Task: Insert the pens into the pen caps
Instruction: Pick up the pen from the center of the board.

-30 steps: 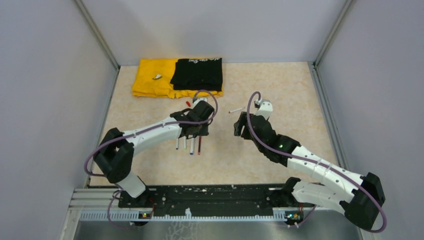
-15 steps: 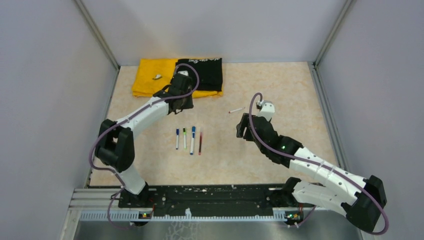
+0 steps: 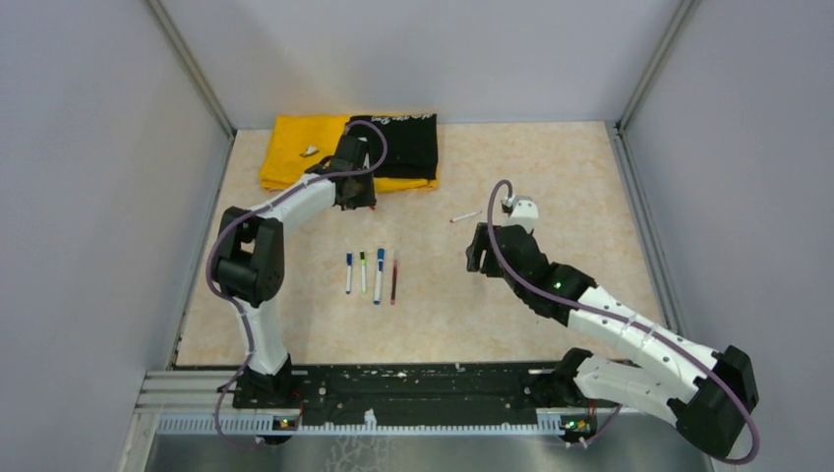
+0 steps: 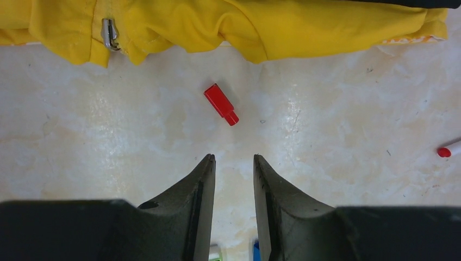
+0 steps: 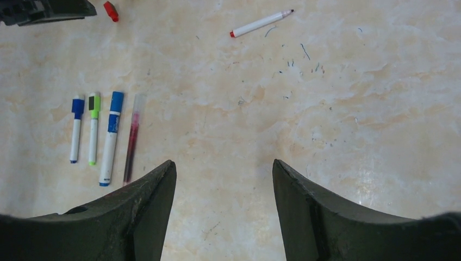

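A small red pen cap [image 4: 221, 104] lies on the table just short of the yellow cloth. My left gripper [image 4: 234, 157] hovers right behind it, narrowly open, with nothing between its fingers. Four pens lie side by side mid-table: a blue-capped one [image 5: 76, 130], a green-capped one [image 5: 93, 128], a thicker blue-capped one [image 5: 111, 138] and a maroon one [image 5: 132, 138]. An uncapped white pen [image 5: 261, 23] with a red end lies apart, further back. My right gripper [image 5: 224, 163] hangs wide open and empty over bare table, to the right of the row [image 3: 379, 274].
A folded yellow cloth [image 3: 300, 157] with a small metal clip [image 3: 309, 151] and a black cloth [image 3: 393, 146] lie at the back edge. Grey walls enclose the table on three sides. Small pen marks dot the table near the loose white pen [image 3: 465, 216].
My left arm swung away from above the pen row towards the yellow cloth and now hovers by the red cap. The four pens are uncovered. The right arm barely moved.
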